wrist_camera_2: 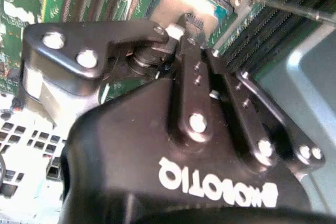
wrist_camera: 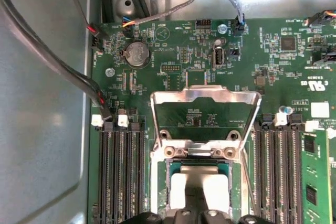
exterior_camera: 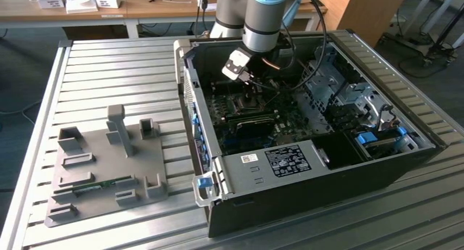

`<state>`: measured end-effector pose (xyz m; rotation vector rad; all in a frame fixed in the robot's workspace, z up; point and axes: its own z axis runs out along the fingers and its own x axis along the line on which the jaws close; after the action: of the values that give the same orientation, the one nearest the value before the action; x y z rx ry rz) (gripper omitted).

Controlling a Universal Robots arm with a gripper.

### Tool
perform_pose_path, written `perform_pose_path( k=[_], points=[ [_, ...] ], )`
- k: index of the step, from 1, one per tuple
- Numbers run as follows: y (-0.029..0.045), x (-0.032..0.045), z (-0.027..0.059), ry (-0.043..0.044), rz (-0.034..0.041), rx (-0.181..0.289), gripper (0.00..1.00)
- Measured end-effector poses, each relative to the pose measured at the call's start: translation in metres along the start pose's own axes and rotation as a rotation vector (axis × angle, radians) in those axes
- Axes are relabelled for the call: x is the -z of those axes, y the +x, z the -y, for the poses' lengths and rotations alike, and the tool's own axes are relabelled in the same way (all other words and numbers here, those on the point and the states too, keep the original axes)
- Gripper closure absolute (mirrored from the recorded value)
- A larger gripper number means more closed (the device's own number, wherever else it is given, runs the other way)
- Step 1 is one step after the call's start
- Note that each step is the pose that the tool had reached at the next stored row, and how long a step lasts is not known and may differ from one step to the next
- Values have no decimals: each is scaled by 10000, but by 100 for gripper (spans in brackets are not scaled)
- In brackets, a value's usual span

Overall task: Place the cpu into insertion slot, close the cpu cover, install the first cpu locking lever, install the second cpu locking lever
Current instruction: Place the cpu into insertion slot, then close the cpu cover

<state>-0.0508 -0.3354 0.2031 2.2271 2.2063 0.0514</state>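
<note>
In the exterior view the arm (exterior_camera: 261,16) is leaning into the open computer case (exterior_camera: 305,168), which is lying on the bench (exterior_camera: 116,70) toward the exterior view's right edge. The gripper (exterior_camera: 248,81) is hanging over the motherboard (exterior_camera: 221,103), near the case's far wall. In the second wrist view the gripper (wrist_camera_2: 185,27) is looking clenched, its tips pressed together right at the cpu (wrist_camera_2: 181,1). In the first wrist view the cpu (wrist_camera: 178,187) is sitting in its socket under the gripper (wrist_camera: 198,203), and the cpu cover (wrist_camera: 205,95) is standing raised on its hinge at the socket's edge.
</note>
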Motion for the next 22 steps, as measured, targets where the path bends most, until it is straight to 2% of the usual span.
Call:
perform_pose_path(
  k=[5, 22],
  points=[
    [0, 91, -1, 5, 8, -1, 89],
    [1, 116, -2, 4, -5, -1, 89]
  ],
)
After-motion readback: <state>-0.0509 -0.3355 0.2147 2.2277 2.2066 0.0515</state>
